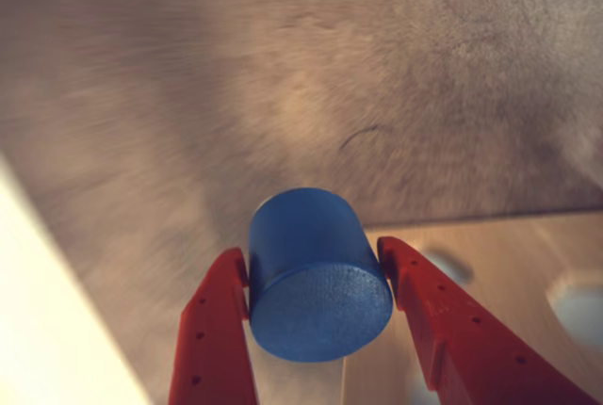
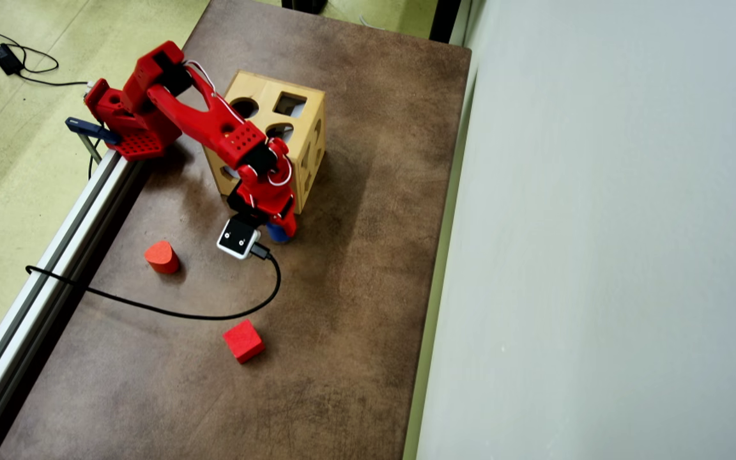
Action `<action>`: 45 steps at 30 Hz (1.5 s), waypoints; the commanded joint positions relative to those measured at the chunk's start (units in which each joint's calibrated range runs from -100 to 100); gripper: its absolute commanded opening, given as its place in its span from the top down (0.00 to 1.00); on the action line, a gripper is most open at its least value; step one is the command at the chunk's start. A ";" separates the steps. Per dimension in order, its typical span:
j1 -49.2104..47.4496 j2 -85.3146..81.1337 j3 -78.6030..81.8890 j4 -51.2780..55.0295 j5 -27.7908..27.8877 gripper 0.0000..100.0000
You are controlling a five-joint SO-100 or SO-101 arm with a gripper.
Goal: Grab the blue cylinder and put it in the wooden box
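Observation:
In the wrist view the blue cylinder (image 1: 316, 278) fills the lower middle, flat round end toward the camera, with my red gripper (image 1: 314, 268) shut on its sides. It hangs clear of the brown table, which looks motion-blurred. A corner of the wooden box (image 1: 499, 283) shows at lower right under the cylinder, with round holes in its top. From overhead, the gripper (image 2: 276, 231) is at the near corner of the wooden box (image 2: 307, 137), and only a sliver of the blue cylinder (image 2: 275, 234) shows beneath the arm.
An orange-red rounded block (image 2: 161, 256) and a red cube (image 2: 243, 340) lie on the brown table (image 2: 355, 306) in front of the box. A black cable (image 2: 170, 313) curls from the wrist camera across the table to its left edge. A grey wall (image 2: 598, 255) borders the right side.

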 commanded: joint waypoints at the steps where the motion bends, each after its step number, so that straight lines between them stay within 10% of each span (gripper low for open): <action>1: 0.03 -17.42 -2.27 6.53 -0.10 0.98; 11: -4.06 -37.72 -1.11 25.91 0.00 0.98; 45: -20.40 -55.72 26.98 25.67 -3.37 0.98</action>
